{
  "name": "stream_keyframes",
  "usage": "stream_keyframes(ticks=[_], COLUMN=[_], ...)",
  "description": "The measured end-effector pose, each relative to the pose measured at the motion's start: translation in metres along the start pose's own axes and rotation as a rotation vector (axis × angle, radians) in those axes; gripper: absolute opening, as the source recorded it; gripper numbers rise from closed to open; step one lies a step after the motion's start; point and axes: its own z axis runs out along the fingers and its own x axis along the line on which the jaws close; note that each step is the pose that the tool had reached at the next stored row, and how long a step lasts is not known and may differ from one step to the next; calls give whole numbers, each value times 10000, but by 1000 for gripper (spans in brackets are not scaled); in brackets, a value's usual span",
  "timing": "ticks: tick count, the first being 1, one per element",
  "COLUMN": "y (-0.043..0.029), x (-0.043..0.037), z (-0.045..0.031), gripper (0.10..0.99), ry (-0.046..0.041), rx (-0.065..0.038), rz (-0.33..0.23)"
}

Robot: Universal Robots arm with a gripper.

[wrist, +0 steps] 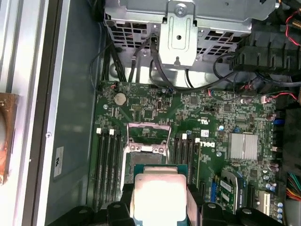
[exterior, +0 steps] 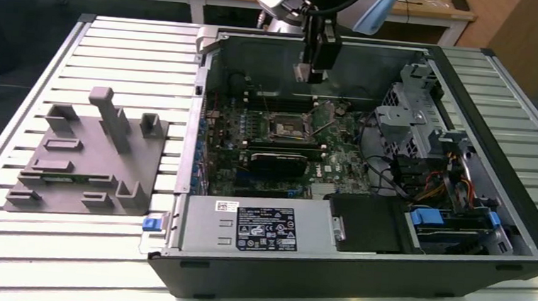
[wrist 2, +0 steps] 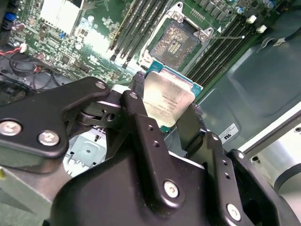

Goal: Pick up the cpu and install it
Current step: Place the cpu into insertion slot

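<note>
1. Nearest, at the lower centre of the exterior view, a grey power supply box (exterior: 254,224) with a white label lies along the front wall of the open computer case (exterior: 355,281).
2. At the exterior view's left, a grey fixture (exterior: 84,155) with upright posts stands on the slatted table (exterior: 115,40), just beside the case and apart from the arm.
3. Farther in, the green motherboard (exterior: 250,146) covers the case floor. Its socket (exterior: 288,127) is near the middle of the frame.
4. In the second wrist view the socket (wrist 2: 178,41) lies open with its contact field bare, between rows of dark memory slots (wrist 2: 136,23).
5. Farthest back, at the upper centre of the exterior view, the gripper (exterior: 311,72) hangs over the rear part of the board, beyond the socket.
6. In the second wrist view the gripper (wrist 2: 165,104) is clamped on the cpu (wrist 2: 170,94). Its black fingers (wrist 2: 138,108) press on two opposite edges, and the chip's silvery top faces the camera.
7. In the first wrist view the cpu (wrist: 157,195) is held in the air above the board, near the socket (wrist: 146,141) and apart from it.
</note>
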Motion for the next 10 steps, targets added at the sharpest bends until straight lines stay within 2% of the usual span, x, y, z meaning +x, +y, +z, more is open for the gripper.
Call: stream_keyframes(ticks=[10], y=[-14], x=[11], z=[91], gripper=[529], ry=[6], rx=[-1], rz=[-159])
